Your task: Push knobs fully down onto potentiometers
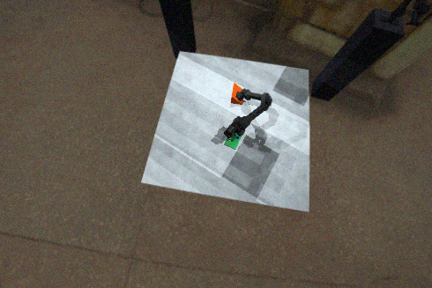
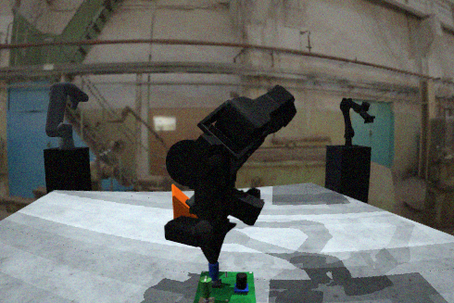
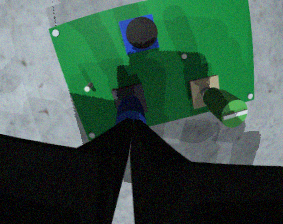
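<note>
The green circuit board (image 1: 232, 144) (image 2: 229, 295) (image 3: 217, 30) stands on the table. A blue knob (image 2: 213, 270) (image 3: 130, 106) is over a dark potentiometer (image 3: 137, 92). My gripper (image 2: 213, 261) (image 3: 132, 126) is shut, with its fingertips at the top of the blue knob; they hide part of it. I cannot tell whether a gap remains under this knob. A green knob (image 2: 206, 283) (image 3: 235, 112) with a white line rises over a tan potentiometer (image 3: 196, 94). A black knob (image 2: 241, 279) (image 3: 141, 32) sits on a blue potentiometer (image 2: 240, 290) (image 3: 126, 36), close against its body.
An orange wedge-shaped piece (image 1: 236, 94) (image 2: 180, 205) stands near the arm's base. Small pins, one of them at the board's left side (image 3: 87, 89), stand on the board. Shadows of the arm fall across the table (image 1: 189, 158) and the board. Two other arms stand on dark pedestals (image 2: 68, 170) (image 2: 348, 170) beyond the table.
</note>
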Robot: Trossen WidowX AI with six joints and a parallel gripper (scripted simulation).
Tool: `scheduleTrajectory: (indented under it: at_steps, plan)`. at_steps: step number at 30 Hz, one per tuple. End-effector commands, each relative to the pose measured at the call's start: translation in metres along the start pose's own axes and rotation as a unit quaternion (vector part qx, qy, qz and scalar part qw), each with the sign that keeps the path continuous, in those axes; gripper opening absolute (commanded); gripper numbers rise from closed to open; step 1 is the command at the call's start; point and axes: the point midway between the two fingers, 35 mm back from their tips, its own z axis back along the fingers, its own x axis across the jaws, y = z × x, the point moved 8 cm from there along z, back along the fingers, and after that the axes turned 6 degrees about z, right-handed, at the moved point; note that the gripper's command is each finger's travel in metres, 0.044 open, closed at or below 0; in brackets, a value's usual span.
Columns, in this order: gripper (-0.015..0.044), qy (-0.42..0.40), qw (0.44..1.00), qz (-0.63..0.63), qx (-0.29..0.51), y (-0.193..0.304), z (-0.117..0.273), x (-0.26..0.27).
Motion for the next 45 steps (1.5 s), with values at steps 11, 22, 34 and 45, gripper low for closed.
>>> scheduleTrajectory:
  at_steps: [11,22,34,45]
  plan:
    - [0.0000,-0.018,1.000,0.012,0.003,-0.004,0.003,-0.004]
    - [0.0000,-0.018,1.000,0.012,0.003,-0.004,0.020,-0.004]
    - [0.0131,-0.006,1.000,-0.014,0.003,0.005,0.020,-0.008]
    - [0.0000,0.000,0.981,-0.192,0.004,0.005,0.032,-0.028]
